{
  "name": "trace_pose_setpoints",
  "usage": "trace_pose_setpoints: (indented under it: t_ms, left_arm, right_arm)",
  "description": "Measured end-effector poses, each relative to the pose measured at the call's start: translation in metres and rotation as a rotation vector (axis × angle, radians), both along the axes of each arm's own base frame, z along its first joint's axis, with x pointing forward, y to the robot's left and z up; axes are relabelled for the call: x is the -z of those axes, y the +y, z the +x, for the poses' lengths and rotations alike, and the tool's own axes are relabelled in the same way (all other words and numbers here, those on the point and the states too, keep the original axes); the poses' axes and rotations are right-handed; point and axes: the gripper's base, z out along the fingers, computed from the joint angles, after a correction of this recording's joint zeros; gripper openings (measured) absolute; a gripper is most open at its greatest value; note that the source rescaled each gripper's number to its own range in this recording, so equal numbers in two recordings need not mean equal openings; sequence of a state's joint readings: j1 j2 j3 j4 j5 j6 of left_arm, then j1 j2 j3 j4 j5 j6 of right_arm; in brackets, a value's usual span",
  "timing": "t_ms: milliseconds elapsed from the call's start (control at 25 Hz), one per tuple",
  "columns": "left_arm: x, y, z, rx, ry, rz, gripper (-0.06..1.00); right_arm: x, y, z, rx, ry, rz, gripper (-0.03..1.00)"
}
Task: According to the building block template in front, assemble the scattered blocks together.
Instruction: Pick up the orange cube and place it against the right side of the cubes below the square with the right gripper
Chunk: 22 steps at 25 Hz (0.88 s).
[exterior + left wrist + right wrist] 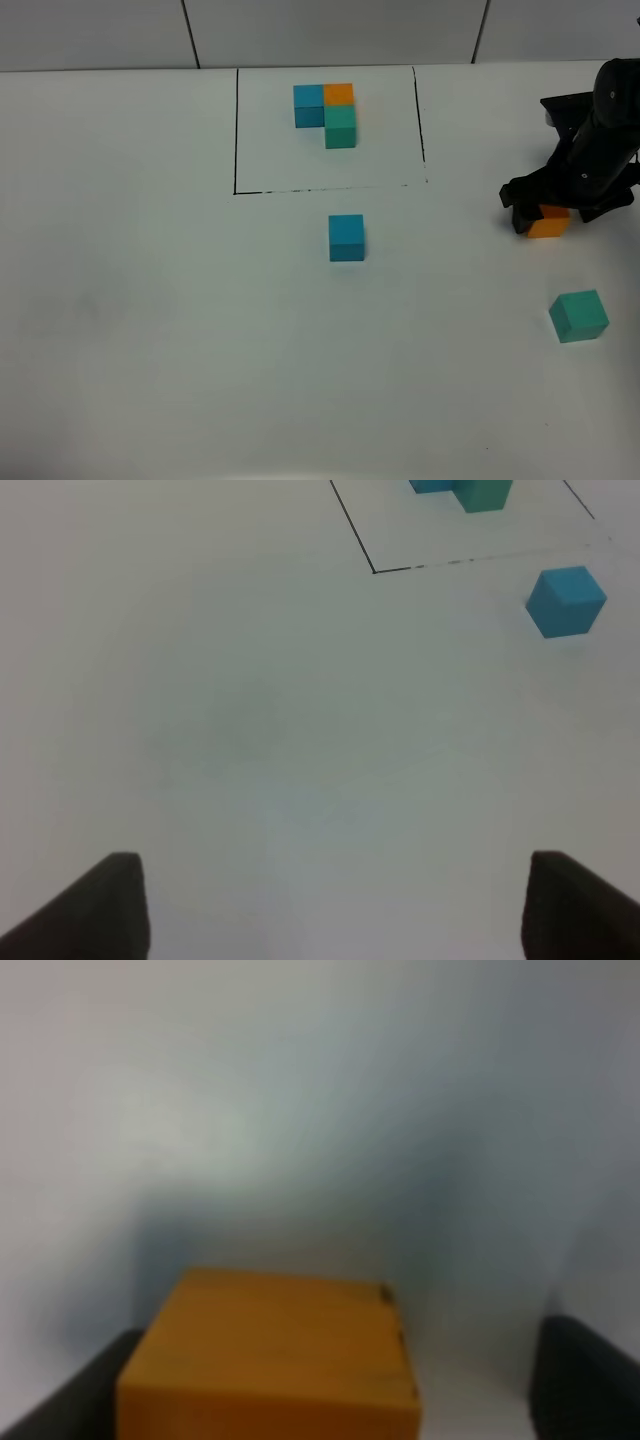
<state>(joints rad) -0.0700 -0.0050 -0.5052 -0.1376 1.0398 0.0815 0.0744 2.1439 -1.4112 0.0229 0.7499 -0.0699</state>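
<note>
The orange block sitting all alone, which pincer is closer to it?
The right one. The right pincer sits open around the lone orange cube, one finger on each side. The left pincer hangs over bare table, outside the high camera's picture, with no orange cube near it.

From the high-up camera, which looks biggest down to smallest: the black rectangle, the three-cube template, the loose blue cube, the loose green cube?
1. Black rectangle
2. Three-cube template
3. Loose green cube
4. Loose blue cube
</note>
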Motion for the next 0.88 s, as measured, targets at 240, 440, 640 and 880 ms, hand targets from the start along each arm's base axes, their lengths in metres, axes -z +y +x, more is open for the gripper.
trace_pose_setpoints:
  t_ms: [240, 440, 640, 880]
  left_arm:
    - [0.000, 0.000, 0.000, 0.000, 0.000, 0.000, 0.69]
    - [0.000, 0.000, 0.000, 0.000, 0.000, 0.000, 0.69]
    - [0.000, 0.000, 0.000, 0.000, 0.000, 0.000, 0.69]
    - [0.000, 0.000, 0.000, 0.000, 0.000, 0.000, 0.69]
  right_arm:
    - [-0.002, 0.003, -0.003, -0.027, 0.031, -0.003, 0.00]
    - [-0.030, 0.040, -0.013, -0.381, -0.004, -0.064, 0.00]
    - [-0.044, 0.109, -0.039, -0.924, 0.003, -0.123, 0.00]
    - [-0.050, 0.163, -0.050, -1.238, -0.021, -0.153, 0.00]
